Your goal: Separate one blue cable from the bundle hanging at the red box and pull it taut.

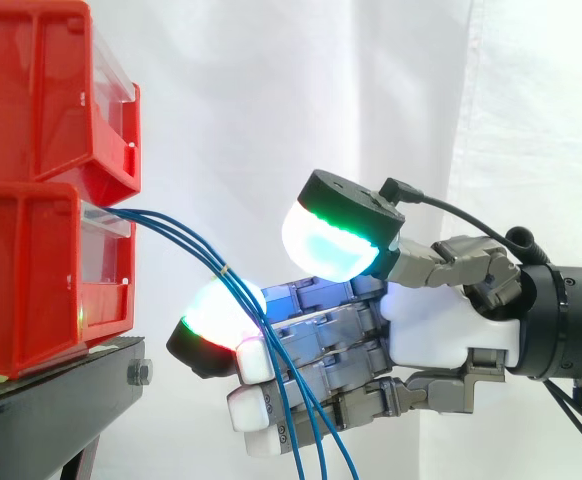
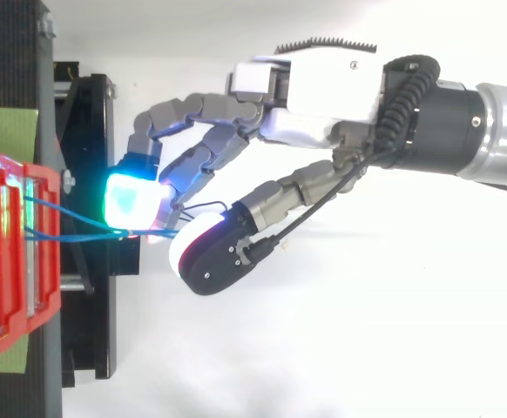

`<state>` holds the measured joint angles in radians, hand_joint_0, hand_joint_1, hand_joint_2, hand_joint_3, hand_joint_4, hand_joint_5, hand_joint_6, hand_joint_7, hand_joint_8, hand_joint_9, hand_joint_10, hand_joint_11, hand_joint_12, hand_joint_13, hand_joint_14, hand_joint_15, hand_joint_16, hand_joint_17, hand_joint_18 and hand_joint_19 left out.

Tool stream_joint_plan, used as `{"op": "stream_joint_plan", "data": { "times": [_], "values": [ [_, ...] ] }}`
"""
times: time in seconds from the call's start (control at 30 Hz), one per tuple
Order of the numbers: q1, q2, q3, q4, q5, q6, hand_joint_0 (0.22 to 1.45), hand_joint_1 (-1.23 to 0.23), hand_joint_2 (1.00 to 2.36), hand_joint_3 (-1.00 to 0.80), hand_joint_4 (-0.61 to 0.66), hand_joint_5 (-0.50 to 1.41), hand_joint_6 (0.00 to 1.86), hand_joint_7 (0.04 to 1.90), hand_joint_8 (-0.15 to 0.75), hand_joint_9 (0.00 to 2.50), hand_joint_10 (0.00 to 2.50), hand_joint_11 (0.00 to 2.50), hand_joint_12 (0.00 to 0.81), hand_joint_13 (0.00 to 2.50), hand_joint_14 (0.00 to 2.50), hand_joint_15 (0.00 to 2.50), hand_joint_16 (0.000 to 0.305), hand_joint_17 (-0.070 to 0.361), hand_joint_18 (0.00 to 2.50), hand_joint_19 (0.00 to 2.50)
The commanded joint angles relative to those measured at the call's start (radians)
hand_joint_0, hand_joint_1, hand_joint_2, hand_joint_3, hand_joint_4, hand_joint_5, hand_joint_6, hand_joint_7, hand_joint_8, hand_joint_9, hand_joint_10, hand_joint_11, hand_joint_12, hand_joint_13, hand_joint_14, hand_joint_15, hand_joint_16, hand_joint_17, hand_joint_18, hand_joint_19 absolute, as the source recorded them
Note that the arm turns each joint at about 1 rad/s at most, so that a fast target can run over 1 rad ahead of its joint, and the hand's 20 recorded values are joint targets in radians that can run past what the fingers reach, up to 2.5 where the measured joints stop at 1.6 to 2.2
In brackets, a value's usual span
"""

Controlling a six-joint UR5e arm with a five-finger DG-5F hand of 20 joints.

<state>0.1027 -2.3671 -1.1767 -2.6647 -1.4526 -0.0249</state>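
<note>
Blue cables (image 1: 226, 270) are draped from the red box (image 1: 41, 270) across the robot hand (image 1: 441, 330); whether any is gripped cannot be told. Should several be caught together, the bundle would be dragged whole and none separated.

Both views are bright, under soft, even light. The white curtain (image 1: 271, 100) shows only faint grey shading along its folds at the right of the side view, and in the top view the white background around the hand (image 2: 323, 87) is washed out almost to pure white, with no clear shadow on it. The hand gives off its own cyan, green and red glow, which spills a bluish tint onto its metal, while the black stand (image 2: 88, 157) is dark and the red bins (image 1: 31, 250) carry a mild sheen.
</note>
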Motion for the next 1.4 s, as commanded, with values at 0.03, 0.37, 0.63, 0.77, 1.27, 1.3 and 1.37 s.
{"op": "stream_joint_plan", "data": {
  "times": [0.03,0.37,0.63,0.77,1.27,1.3,1.37],
  "values": [
    [0.005,0.0,0.015,-0.032,-0.002,-0.001,0.68,-0.79,1.01,-0.43,0.26,-0.13,0.5,1.21,0.364,0.88,0.01,0.44,0.273,0.83,0.01,0.24,0.024,0.055,0.72,0.21],
    [0.014,-0.001,0.015,-0.027,0.003,-0.001,0.67,-0.8,1.0,-0.45,0.27,-0.13,0.5,1.18,0.36,0.87,0.01,0.44,0.275,0.84,0.01,0.27,0.025,0.056,0.73,0.24],
    [-0.006,-0.055,0.003,0.029,-0.005,0.037,0.65,-0.79,1.0,-0.44,0.27,-0.14,0.5,1.15,0.355,0.87,0.01,0.45,0.282,0.86,0.01,0.3,0.025,0.057,0.72,0.25],
    [-0.005,-0.07,0.006,0.072,-0.009,0.053,0.65,-0.76,1.0,-0.43,0.28,-0.14,0.5,1.15,0.36,0.87,0.01,0.45,0.284,0.88,0.01,0.33,0.026,0.058,0.73,0.27],
    [-0.005,-0.063,0.046,0.057,-0.037,0.033,0.65,-0.73,1.01,-0.42,0.27,-0.14,0.5,1.17,0.362,0.89,0.01,0.46,0.294,0.93,0.01,0.37,0.026,0.059,0.74,0.29],
    [-0.003,-0.061,0.046,0.055,-0.04,0.028,0.65,-0.73,1.01,-0.42,0.27,-0.13,0.5,1.17,0.362,0.89,0.01,0.46,0.293,0.94,0.02,0.38,0.026,0.059,0.74,0.29],
    [-0.003,-0.047,0.045,0.043,-0.043,0.01,0.66,-0.74,1.01,-0.42,0.26,-0.13,0.5,1.18,0.362,0.89,0.01,0.47,0.293,0.94,0.01,0.39,0.027,0.06,0.75,0.29]
  ]
}}
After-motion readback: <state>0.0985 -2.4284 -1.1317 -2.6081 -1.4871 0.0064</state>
